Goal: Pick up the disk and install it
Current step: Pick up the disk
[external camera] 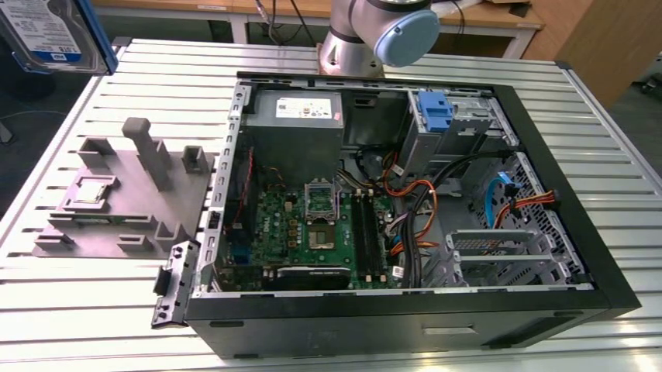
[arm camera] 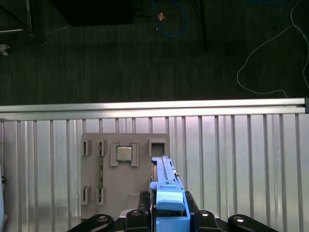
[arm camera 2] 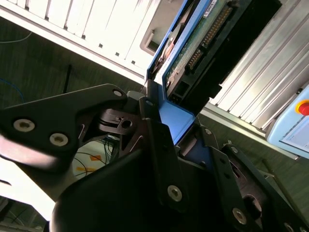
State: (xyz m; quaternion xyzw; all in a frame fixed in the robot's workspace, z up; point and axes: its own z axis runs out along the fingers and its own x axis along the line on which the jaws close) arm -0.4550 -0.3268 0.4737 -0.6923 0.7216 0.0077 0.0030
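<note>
The disk (external camera: 49,35), a silver-grey drive with a white-and-blue label in a blue bracket, hangs high over the table's far corner on the exterior view's left. In the second wrist view the disk (arm camera 2: 207,43) shows its green circuit board and connector side, with my gripper (arm camera 2: 179,128) shut on its blue bracket. In the first wrist view the disk (arm camera: 163,181) stands edge-on between the black fingers (arm camera: 136,215) of my gripper (arm camera: 170,212), above the grey fixture plate (arm camera: 123,183).
The open computer case (external camera: 600,256) lies on the slatted aluminium table (external camera: 93,310), with a grey power-supply box (external camera: 300,116), a blue latch (external camera: 436,112) on the metal bay, and a drive cage (external camera: 497,252). The grey fixture plate (external camera: 114,198) holds a chip (external camera: 91,190). The arm's base (external camera: 377,35) stands behind the case.
</note>
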